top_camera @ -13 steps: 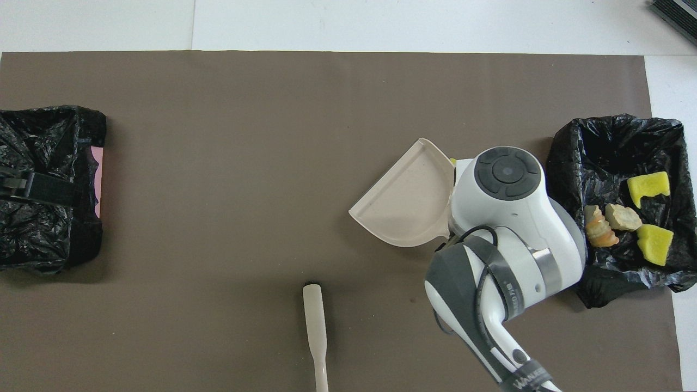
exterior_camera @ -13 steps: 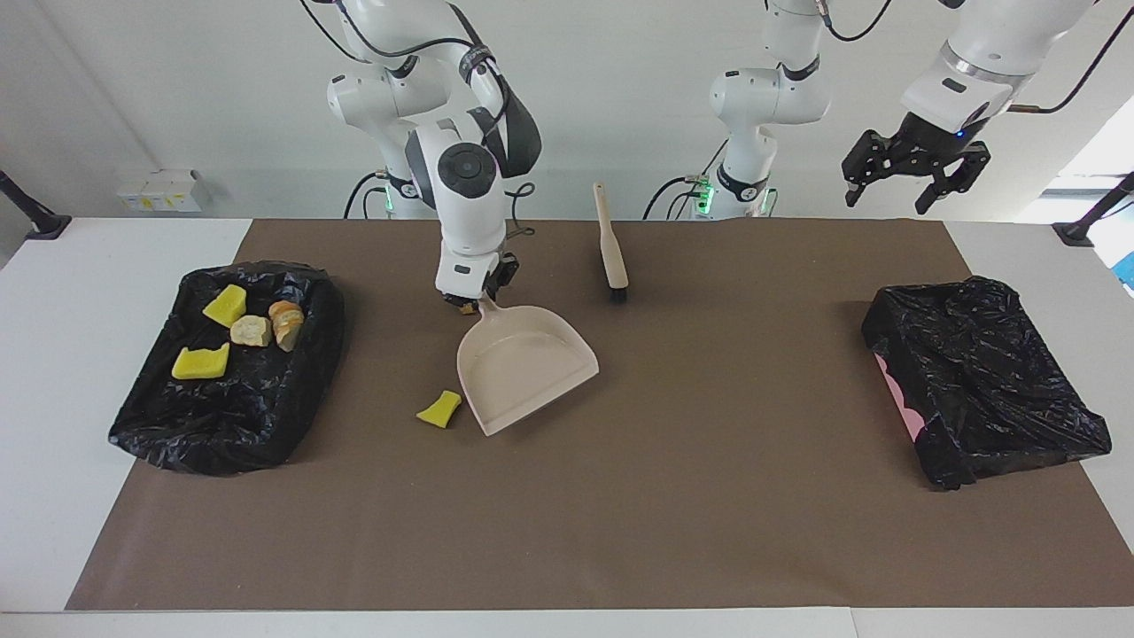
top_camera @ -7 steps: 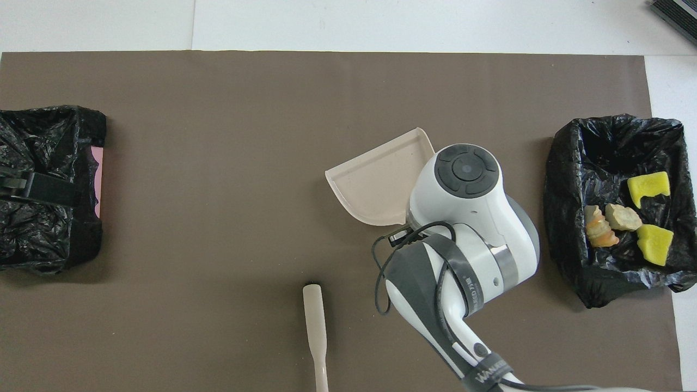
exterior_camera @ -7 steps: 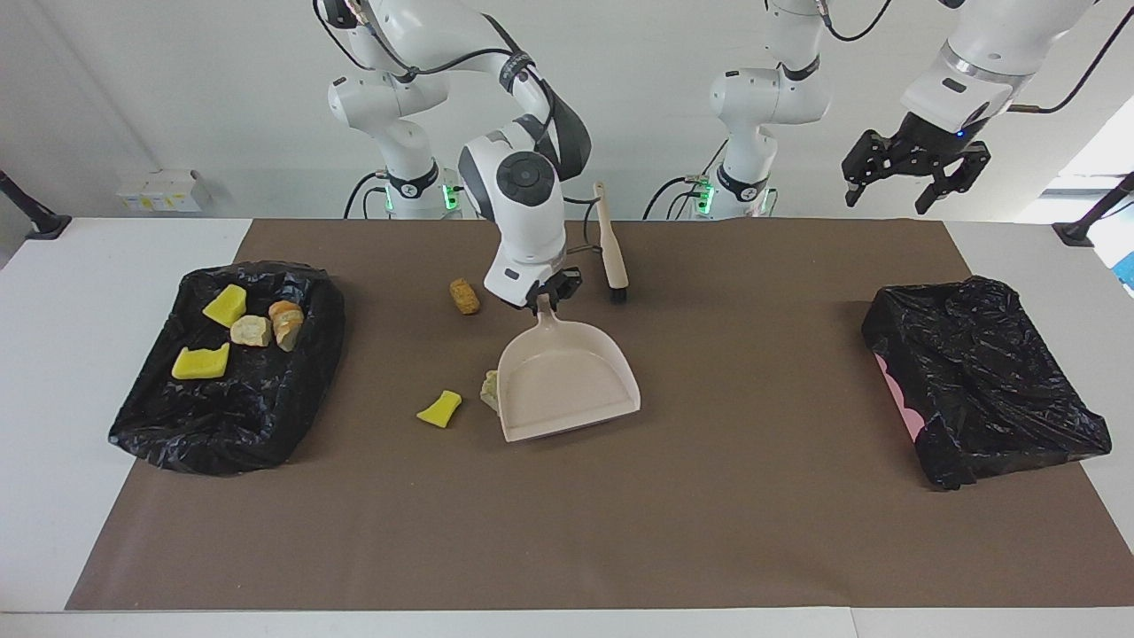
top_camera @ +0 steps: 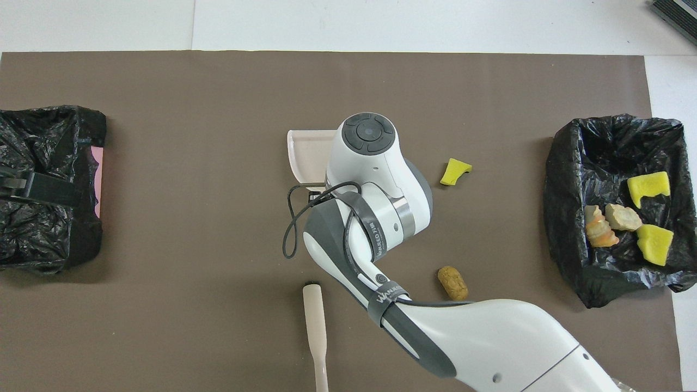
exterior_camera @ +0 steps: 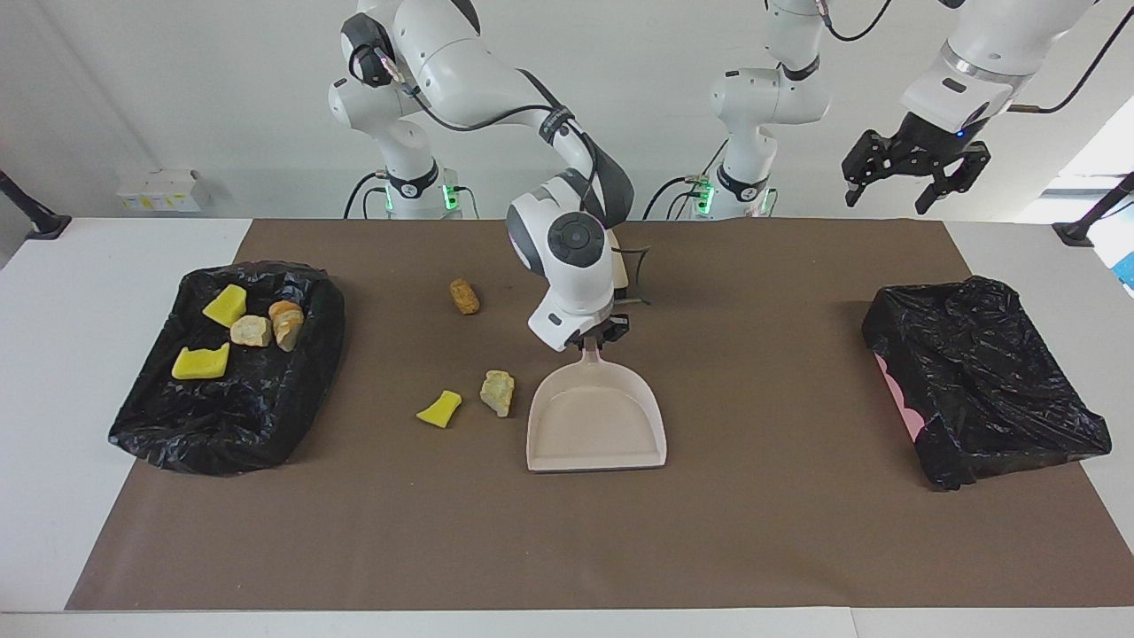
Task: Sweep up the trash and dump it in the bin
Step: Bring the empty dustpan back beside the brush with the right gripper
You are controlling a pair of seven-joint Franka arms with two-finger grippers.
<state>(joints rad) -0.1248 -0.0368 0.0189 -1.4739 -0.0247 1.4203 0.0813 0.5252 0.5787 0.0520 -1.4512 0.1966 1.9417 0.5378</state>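
- Clamped on the handle of the beige dustpan [exterior_camera: 596,419] is the right end effector [exterior_camera: 595,338], low over the middle of the worktop [exterior_camera: 567,549].
- With its long axis running from the robots outward, the dustpan is laid with its handle toward the robots and its wide open mouth pointing away from them; it is smooth, hard plastic, shovel-shaped.
- Three scraps are left on the brown mat: a yellow sponge wedge [exterior_camera: 439,408], a pale, rough lump [exterior_camera: 498,392] beside the dustpan, and a brown, cork-like chunk [exterior_camera: 464,296] nearer to the robots.
- Four more pieces [exterior_camera: 239,331] are held in the crinkled, black-lined bin [exterior_camera: 292,408] at the right arm's end.
- A second black-lined bin [exterior_camera: 983,381] is seen at the left arm's end.
- Held high near that bin, with fingers apart, is the waiting left end effector [exterior_camera: 912,182].
- A slim beige brush [top_camera: 316,332] is laid lengthwise, close to the robots.
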